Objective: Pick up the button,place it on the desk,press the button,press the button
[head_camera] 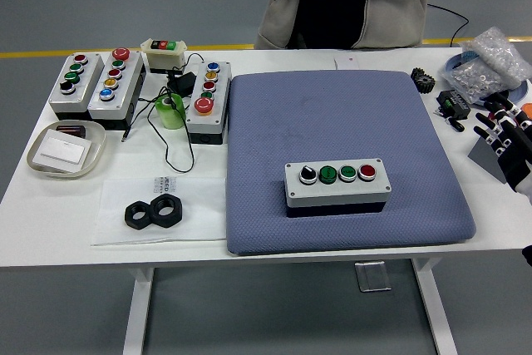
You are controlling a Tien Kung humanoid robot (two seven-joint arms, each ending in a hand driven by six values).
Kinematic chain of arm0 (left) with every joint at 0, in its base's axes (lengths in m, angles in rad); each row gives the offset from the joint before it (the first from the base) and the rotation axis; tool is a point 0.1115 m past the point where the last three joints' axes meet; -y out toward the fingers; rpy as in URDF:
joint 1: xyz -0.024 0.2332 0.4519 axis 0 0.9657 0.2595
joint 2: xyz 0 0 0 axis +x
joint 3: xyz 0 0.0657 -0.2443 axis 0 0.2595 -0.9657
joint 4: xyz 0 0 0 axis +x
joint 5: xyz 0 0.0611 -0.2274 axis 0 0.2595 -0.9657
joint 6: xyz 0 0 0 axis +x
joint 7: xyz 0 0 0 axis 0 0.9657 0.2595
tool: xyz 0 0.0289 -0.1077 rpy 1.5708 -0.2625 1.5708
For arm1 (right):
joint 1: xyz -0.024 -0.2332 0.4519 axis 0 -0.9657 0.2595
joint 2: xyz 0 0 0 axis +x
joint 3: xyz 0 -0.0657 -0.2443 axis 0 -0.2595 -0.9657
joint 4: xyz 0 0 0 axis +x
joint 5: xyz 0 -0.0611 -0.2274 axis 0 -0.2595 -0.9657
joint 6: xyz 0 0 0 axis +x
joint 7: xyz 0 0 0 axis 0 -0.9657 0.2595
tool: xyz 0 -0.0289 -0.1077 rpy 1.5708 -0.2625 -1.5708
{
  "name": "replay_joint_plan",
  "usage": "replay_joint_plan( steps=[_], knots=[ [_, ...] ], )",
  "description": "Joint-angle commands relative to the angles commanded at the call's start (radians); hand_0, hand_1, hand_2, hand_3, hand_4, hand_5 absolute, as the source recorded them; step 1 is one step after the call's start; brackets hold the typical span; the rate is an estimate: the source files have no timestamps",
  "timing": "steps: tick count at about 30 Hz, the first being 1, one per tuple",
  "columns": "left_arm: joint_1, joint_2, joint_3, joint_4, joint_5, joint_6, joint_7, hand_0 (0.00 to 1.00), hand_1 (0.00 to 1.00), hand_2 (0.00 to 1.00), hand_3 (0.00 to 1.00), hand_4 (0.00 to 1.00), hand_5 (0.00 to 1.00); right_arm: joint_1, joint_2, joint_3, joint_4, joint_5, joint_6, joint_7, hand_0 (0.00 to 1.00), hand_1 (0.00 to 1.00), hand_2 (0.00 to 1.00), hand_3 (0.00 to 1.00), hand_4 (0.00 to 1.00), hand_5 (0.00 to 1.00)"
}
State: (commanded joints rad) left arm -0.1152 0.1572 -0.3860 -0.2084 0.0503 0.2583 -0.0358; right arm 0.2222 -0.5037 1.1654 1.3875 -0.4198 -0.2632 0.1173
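My right hand (504, 135), fingers spread, sits at the desk's (50, 214) right edge; I must reach squarely over the button box (337, 183)

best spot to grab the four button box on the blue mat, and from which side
Probably by the short ends of the button box, coming down from above. It lies flat and long on the blue mat, buttons on top, so an end-to-end grasp avoids pressing them. The right hand is nearest, at the table's right edge.
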Motion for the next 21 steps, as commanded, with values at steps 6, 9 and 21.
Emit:
replay_joint_plan(
  steps=[6, 9, 21],
  knots=[
    [-0.001, 0.0, 0.004, 0.0, -0.007, 0.0, -0.001, 0.736, 0.826, 0.85, 0.821, 0.621, 0.998, 0.001, 0.001, -0.002, -0.001, -0.005, 0.0, -0.009, 0.921, 0.838, 0.869, 0.849, 0.577, 0.362],
    [-0.001, 0.0, 0.006, 0.0, -0.01, -0.001, -0.002, 0.739, 0.826, 0.851, 0.821, 0.621, 0.998, 0.002, 0.001, -0.003, 0.0, -0.007, 0.0, -0.011, 0.921, 0.835, 0.864, 0.848, 0.575, 0.375],
    [-0.001, 0.0, 0.011, 0.0, -0.018, -0.001, -0.005, 0.745, 0.827, 0.85, 0.822, 0.622, 0.998, 0.004, 0.003, -0.006, 0.002, -0.007, -0.005, -0.015, 0.921, 0.834, 0.863, 0.846, 0.568, 0.408]
  ],
)
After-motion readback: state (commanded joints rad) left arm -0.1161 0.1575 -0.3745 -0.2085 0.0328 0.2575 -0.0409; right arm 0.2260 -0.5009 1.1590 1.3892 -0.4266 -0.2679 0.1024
